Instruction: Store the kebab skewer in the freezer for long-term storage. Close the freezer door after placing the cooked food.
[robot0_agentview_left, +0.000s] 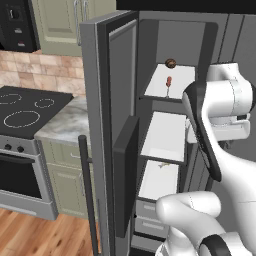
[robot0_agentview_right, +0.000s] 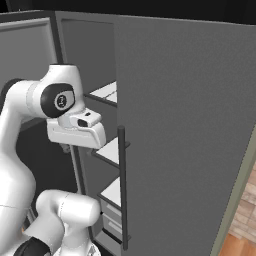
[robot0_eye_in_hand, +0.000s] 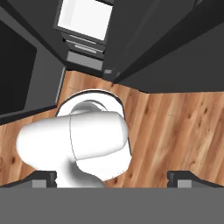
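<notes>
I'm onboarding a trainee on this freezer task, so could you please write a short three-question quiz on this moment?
1. True or false: the skewer already lies on a freezer shelf.
2. What sits behind the skewer on that shelf? A) a brown lump B) a bottle C) a plate
3. Fill in: the freezer door is ____.

Key:
1. True; it is on the top white shelf.
2. A, the brown lump.
3. Open. The gripper points down at the wood floor, fingers spread wide, holding nothing.

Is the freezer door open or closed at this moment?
Open. The freezer door is swung wide, showing the white shelves inside; the kebab skewer lies on the top shelf.
</notes>
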